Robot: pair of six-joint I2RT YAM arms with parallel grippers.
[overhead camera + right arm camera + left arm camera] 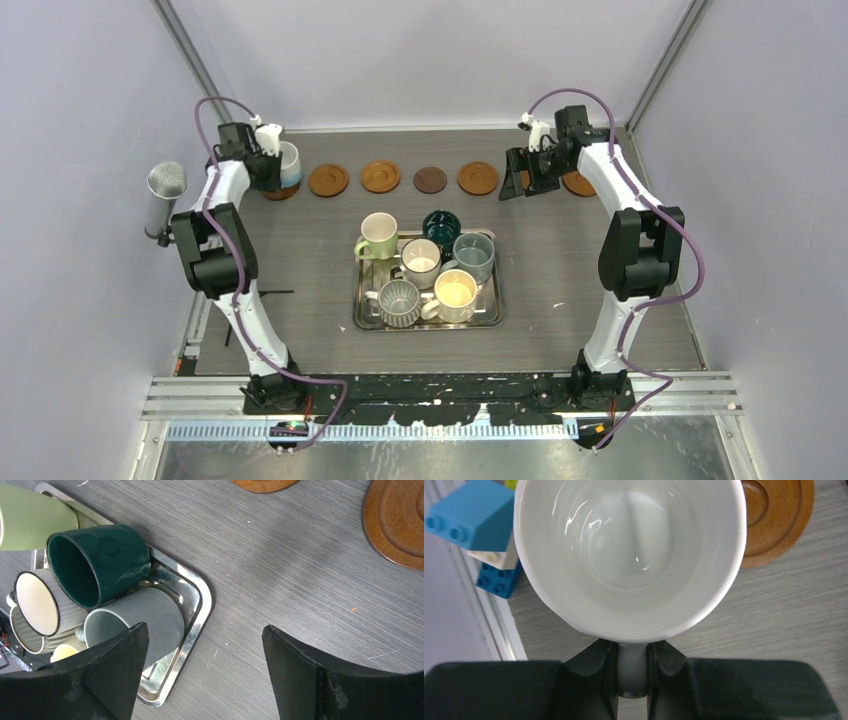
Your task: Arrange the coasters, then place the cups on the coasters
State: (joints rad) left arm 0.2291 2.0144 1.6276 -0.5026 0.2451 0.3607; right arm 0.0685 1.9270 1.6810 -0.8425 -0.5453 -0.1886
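Note:
My left gripper [268, 160] [632, 680] is shut on the handle of a white cup [288, 165] [629, 555] at the table's far left. An orange-brown coaster [281, 191] peeks out under the cup; whether the cup rests on it I cannot tell. A row of coasters runs right: orange-brown [328, 180], orange-brown [381, 177], dark brown [431, 179], orange-brown [478, 178]. Another coaster [578, 184] [397, 522] lies partly behind my right arm. My right gripper [515, 180] [205, 645] hangs open above bare table. Several cups stand on the steel tray [428, 322], among them a teal cup [100, 562] and a grey-blue cup [140, 620].
Blue and white toy bricks [474, 515] lie by the table's left edge beyond the held cup. A grey cylinder [167, 185] stands outside the left wall rail. The tray's corner [197, 600] lies just left of my right fingers. Grey walls close in the far and side edges.

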